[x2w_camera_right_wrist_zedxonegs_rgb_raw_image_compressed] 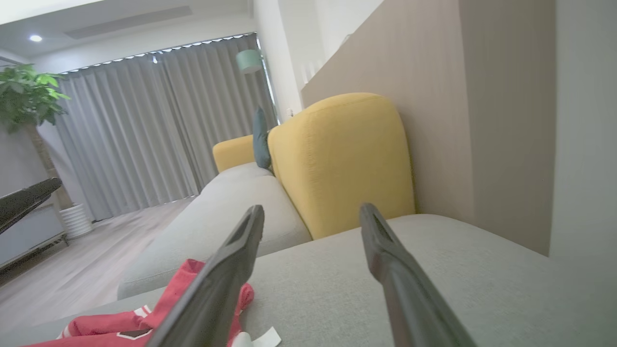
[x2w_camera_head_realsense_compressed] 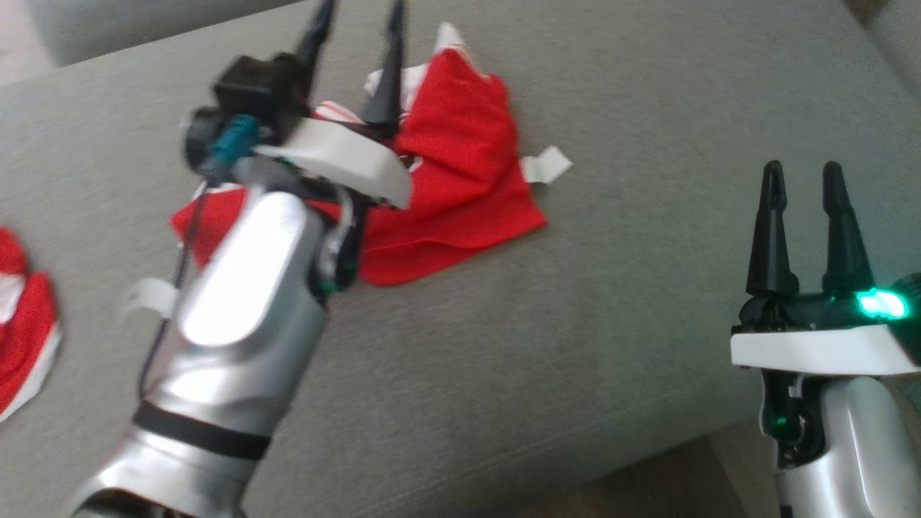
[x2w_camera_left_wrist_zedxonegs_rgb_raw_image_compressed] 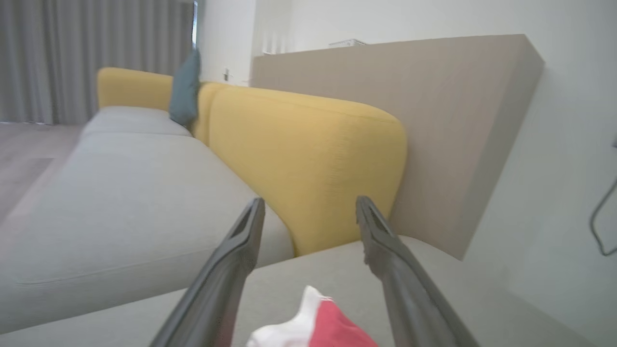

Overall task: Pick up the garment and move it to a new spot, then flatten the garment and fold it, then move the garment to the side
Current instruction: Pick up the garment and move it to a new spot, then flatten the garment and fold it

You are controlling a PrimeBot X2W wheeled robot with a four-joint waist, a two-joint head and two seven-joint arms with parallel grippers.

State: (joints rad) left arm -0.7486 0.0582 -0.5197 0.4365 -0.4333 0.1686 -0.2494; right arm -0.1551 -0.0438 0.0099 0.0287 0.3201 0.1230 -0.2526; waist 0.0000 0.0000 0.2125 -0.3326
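Note:
The garment (x2w_camera_head_realsense_compressed: 460, 173) is red with white trim and lies crumpled on the grey sofa seat (x2w_camera_head_realsense_compressed: 611, 302), a white tag sticking out at its right. My left gripper (x2w_camera_head_realsense_compressed: 357, 20) hangs above the garment's far left part, open, nothing between its fingers. In the left wrist view a red and white corner of the garment (x2w_camera_left_wrist_zedxonegs_rgb_raw_image_compressed: 318, 327) lies just below and between the spread fingers (x2w_camera_left_wrist_zedxonegs_rgb_raw_image_compressed: 236, 255). My right gripper (x2w_camera_head_realsense_compressed: 802, 187) stands open near the seat's front right, well right of the cloth. In the right wrist view the garment (x2w_camera_right_wrist_zedxonegs_rgb_raw_image_compressed: 111, 325) lies to the lower left.
Another red and white cloth (x2w_camera_head_realsense_compressed: 21, 324) lies at the seat's left edge. A yellow backrest cushion (x2w_camera_left_wrist_zedxonegs_rgb_raw_image_compressed: 308, 164) rises behind the seat, with a beige panel (x2w_camera_left_wrist_zedxonegs_rgb_raw_image_compressed: 434, 120) and white wall beyond. The sofa's front edge and wood floor (x2w_camera_head_realsense_compressed: 683, 475) show at the lower right.

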